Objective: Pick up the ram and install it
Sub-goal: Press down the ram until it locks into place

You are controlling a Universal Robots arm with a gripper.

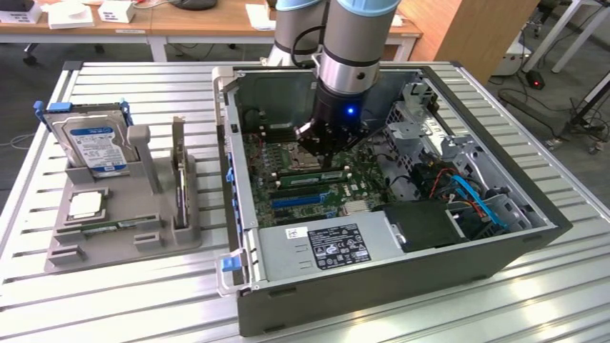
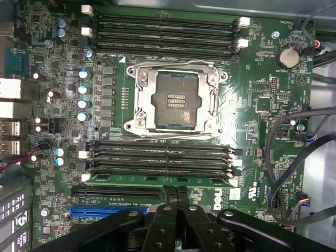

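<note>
Pincer (image 2: 177, 197) closed, pressing ram (image 2: 157, 180) into slot nearest the blue slot on motherboard (image 2: 262, 68); ram looks seated, install prob nearly done, latches unconfirmed.

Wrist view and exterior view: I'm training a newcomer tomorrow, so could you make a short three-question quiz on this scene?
1. True or false: the ram stands in a motherboard slot, right by the tips of the shut hand.
2. Where is the hard drive? A) upright in the grey holder outside the computer case; B) inside the case; C) in the hand.
3. Fill in: the processor socket is open and ____.

Key: 1 true; 2 A; 3 empty.
</note>
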